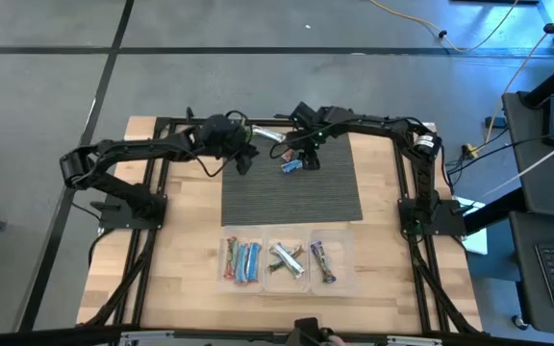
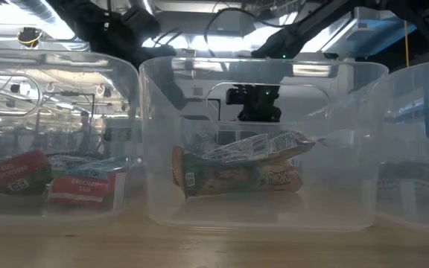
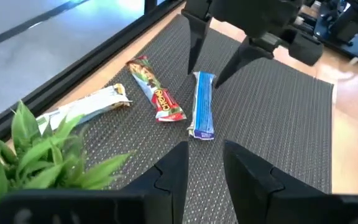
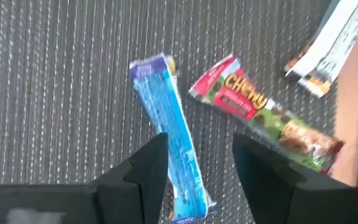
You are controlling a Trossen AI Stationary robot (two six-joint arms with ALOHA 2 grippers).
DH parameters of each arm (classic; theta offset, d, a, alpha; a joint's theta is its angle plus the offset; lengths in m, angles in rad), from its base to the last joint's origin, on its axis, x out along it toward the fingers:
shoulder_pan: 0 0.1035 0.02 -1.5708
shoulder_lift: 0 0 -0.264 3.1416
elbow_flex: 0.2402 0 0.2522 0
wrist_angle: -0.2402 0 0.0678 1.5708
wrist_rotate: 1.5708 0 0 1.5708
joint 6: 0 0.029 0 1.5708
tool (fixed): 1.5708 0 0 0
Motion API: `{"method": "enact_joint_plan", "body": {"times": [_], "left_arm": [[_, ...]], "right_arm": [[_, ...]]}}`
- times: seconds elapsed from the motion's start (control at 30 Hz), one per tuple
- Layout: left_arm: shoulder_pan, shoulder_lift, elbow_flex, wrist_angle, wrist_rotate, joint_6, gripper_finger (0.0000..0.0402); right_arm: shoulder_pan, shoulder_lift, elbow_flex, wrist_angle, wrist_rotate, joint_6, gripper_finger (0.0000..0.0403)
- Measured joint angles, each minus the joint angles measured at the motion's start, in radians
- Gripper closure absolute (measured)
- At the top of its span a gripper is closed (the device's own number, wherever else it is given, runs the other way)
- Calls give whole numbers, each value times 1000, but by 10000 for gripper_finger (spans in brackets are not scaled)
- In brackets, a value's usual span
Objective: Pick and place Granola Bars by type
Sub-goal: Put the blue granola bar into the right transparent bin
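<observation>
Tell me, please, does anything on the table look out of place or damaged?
Nothing looks damaged. Three bars lie unsorted on the mat: a blue bar, a red bar and a silver-white bar beside the plant. The right gripper hangs open over the blue bar.

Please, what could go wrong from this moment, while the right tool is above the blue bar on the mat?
1. The right tool hangs open over the blue bar, and the red bar lies close beside it; one finger might push or catch the red bar.
2. The left tool is open near the same bars, so the two arms could bump.
</observation>
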Motion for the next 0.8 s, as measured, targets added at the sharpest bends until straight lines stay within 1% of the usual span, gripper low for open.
{"method": "enact_joint_plan", "body": {"times": [0.17,0.33,0.57,0.8], "left_arm": [[0,0,-23,7,0,0,307],[0,0,-25,19,-1,0,310],[0,0,-25,19,-1,0,307],[-1,0,-25,19,-1,0,310]], "right_arm": [[1,1,-30,-4,4,-24,221],[1,1,-62,46,8,-26,221],[1,2,-68,72,8,-34,221],[1,54,-68,65,16,-44,221]]}}
